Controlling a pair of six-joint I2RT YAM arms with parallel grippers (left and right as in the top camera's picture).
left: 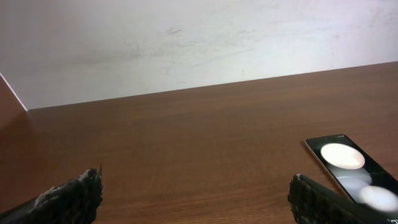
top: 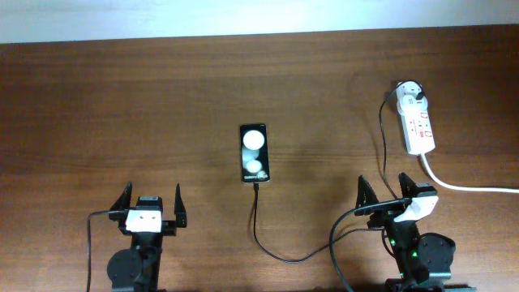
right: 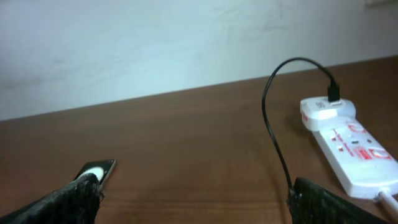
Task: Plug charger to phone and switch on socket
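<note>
The black phone lies flat mid-table, its screen showing two white round reflections; it also shows in the left wrist view and the right wrist view. The thin black charger cable runs from the phone's near end in a loop to the right and up to a white plug head seated in the far end of the white socket strip; the strip and cable show in the right wrist view. My left gripper and right gripper are open, empty, near the front edge.
The strip's thick white cord runs off to the right edge. A pale wall stands behind the table's far edge. Brown wood tabletop lies between the arms and the phone.
</note>
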